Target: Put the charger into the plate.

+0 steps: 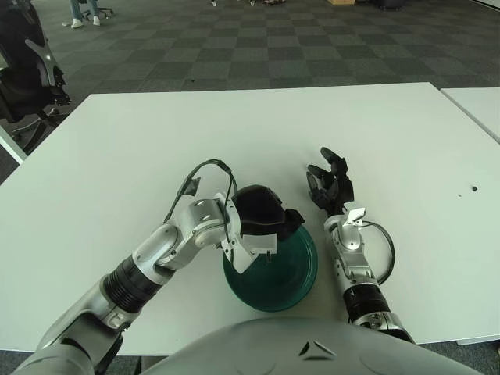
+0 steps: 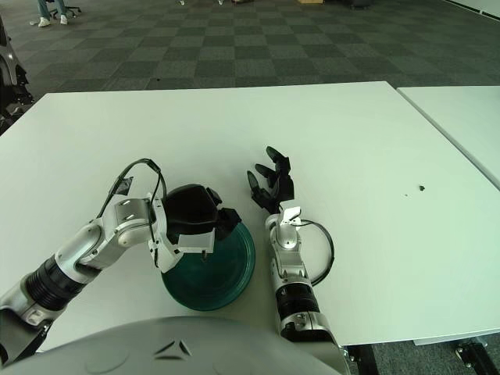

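A dark green plate (image 1: 291, 275) lies near the table's front edge, in the middle. My left hand (image 1: 262, 221) hovers low over the plate's back left part, with its black fingers curled around a small white charger (image 1: 260, 243). The charger hangs just above the plate's inner surface; whether it touches the plate I cannot tell. My right hand (image 1: 329, 183) shows just right of the plate, fingers spread and holding nothing.
A second white table (image 1: 478, 105) adjoins at the far right. A small dark speck (image 1: 473, 188) marks the tabletop on the right. A black office chair (image 1: 23, 74) stands off the table's back left corner, on checkered carpet.
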Robot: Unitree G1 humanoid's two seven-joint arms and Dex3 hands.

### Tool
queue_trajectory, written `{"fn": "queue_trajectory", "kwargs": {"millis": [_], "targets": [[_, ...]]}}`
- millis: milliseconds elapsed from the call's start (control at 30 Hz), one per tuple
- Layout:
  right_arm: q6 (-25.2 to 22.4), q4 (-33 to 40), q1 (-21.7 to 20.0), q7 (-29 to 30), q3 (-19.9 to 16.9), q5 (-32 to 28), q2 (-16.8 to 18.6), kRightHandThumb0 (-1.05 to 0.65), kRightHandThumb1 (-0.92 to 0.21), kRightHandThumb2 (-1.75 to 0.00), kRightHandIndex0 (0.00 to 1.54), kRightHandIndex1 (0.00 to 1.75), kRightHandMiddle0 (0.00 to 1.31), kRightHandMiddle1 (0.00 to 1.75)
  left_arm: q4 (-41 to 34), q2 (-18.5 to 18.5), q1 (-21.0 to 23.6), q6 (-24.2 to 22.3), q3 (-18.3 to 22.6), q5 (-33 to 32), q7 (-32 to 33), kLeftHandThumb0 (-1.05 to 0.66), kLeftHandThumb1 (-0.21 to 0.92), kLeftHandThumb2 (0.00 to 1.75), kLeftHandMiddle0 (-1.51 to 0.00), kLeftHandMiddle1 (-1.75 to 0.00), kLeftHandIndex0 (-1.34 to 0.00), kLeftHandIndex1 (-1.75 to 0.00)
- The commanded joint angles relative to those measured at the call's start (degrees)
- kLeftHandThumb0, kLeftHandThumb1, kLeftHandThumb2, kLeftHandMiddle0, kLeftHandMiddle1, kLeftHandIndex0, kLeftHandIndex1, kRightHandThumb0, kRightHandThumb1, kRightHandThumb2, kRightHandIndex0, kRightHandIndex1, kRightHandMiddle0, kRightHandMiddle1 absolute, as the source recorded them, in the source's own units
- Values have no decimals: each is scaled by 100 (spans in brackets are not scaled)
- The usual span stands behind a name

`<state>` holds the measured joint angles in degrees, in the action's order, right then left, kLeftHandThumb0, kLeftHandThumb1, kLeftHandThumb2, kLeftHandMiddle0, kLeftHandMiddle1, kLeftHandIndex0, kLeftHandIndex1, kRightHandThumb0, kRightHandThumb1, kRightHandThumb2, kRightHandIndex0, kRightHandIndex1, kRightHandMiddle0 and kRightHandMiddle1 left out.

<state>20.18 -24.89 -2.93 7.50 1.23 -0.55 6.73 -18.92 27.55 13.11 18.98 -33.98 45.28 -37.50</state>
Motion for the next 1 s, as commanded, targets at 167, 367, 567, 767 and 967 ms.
{"fn": "queue_trajectory", "kwargs": {"millis": [167, 367, 567, 767, 967], "targets": [[-726, -252, 791, -9, 49, 21, 82, -74, -89, -39, 17, 82, 0, 68, 201, 76, 136, 45, -127, -88, -464, -92, 88, 48, -56, -175, -14, -150], [-699, -151, 837, -145, 17, -123, 125, -77, -92, -37, 18, 82, 0, 69, 251, 154, 288, 145, -239, 5, -826, -101, 92, 51, -26, -110, -2, -115], [-650, -114, 850, -190, 12, -165, 152, -77, -92, -35, 18, 84, 0, 70, 243, 154, 403, 192, -260, -7, -1064, -101, 92, 56, -25, -72, 0, -95], [-620, -68, 864, -154, 49, -104, 163, -79, -92, -36, 18, 84, 0, 72, 243, 175, 456, 248, -249, -73, -1159, -101, 92, 59, -23, -63, 0, -88], [-638, -52, 851, -128, 69, -95, 179, -77, -92, -33, 17, 85, 0, 75, 240, 215, 455, 319, -229, -122, -1181, -101, 92, 60, -24, -54, 0, -83]]}}
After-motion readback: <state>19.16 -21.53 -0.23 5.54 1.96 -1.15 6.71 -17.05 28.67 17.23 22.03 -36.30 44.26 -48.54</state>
